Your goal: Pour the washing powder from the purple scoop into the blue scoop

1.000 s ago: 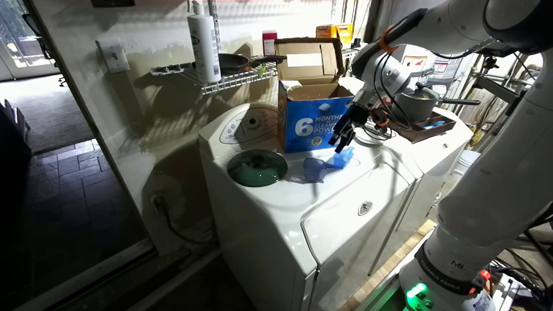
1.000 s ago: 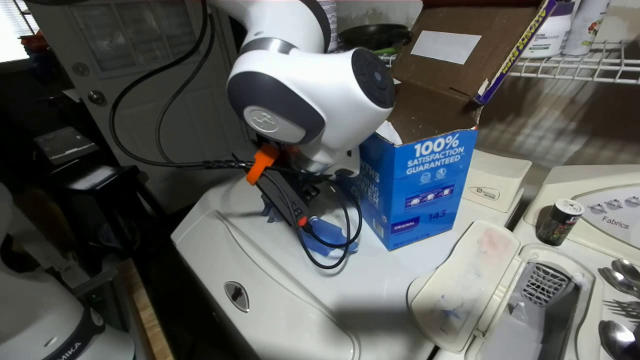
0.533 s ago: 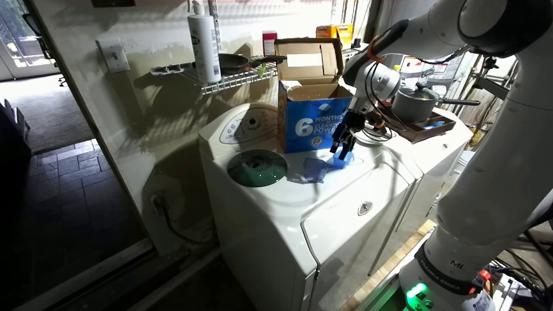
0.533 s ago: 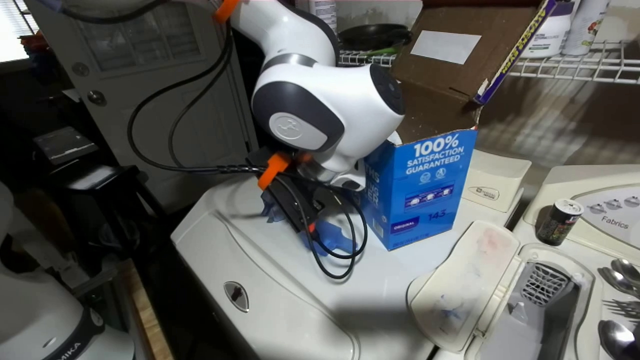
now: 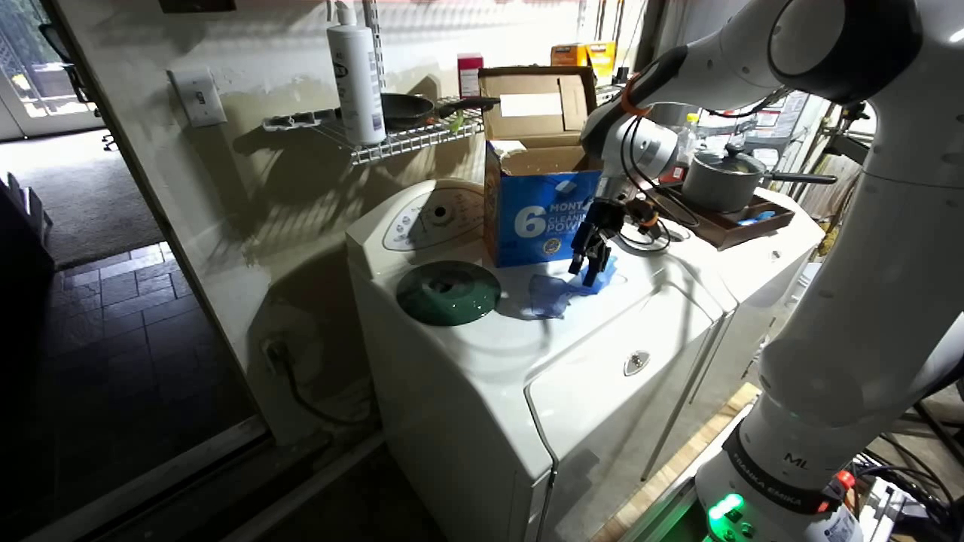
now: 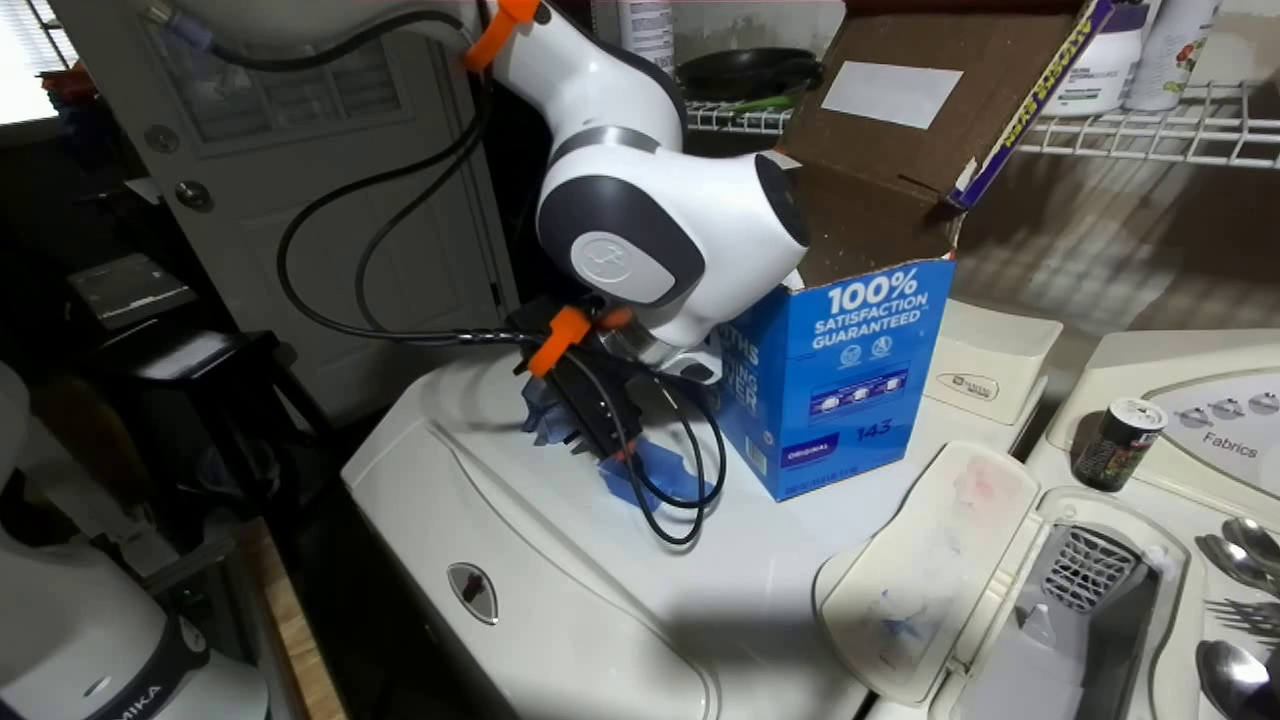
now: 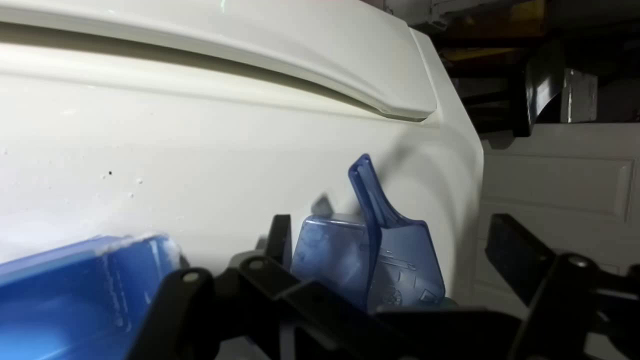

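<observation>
Over the washer [image 5: 444, 376], the gripper [image 7: 395, 245] is spread wide, its 2 fingers [image 5: 594, 265] pointing down. In the wrist view the purple scoop [image 7: 372, 235] shows in the gap between them, lower down, resting on the washer with its handle towards the top of that view; whether a finger touches it I cannot tell. At the lower left of the same view sits the blue scoop [image 7: 90, 300], partly cut off by the edge, with white powder [image 7: 142, 239] along its rim. In both exterior views the 2 scoops lie near each other on the washer, and the gripper partly hides the blue scoop.

Near the scoops, farther back, stands the box [image 5: 542, 203], open, with a big white 6 on its face and its flap raised. Also on the washer lies a round green piece [image 5: 444, 302], lid or dish, hard to say which.

Further along, the next machine [image 5: 753, 263] bears a tray [image 5: 742, 233] with a lidded pot [image 5: 723, 184] in it; in an exterior view a can [image 6: 1120, 445], spoons [image 6: 1230, 560] and forks [image 6: 1245, 615] are on it too. Beyond the washer, a wire shelf [image 5: 422, 139] carries a pan [image 5: 407, 113] and a tall white bottle [image 5: 354, 83]. Farther off show stone tiles [image 5: 113, 316], then pale carpet [image 5: 83, 188].
</observation>
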Robot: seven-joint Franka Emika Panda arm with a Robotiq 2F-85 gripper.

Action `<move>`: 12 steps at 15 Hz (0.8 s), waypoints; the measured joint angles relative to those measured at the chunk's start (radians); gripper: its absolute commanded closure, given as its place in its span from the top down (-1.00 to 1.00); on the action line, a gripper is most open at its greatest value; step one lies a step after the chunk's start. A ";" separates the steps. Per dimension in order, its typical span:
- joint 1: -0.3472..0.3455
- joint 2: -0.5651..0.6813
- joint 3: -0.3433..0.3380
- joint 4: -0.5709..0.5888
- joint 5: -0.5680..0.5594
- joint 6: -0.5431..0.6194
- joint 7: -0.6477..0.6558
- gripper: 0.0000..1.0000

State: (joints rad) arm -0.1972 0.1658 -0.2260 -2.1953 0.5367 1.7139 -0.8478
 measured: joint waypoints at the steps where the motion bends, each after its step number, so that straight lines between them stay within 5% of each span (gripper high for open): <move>1: 0.000 0.008 0.007 0.006 -0.001 -0.001 0.000 1.00; 12: -0.010 0.051 0.036 0.045 -0.049 -0.087 -0.018 0.93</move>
State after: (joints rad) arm -0.2069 0.2167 -0.1898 -2.1505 0.4876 1.6265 -0.8660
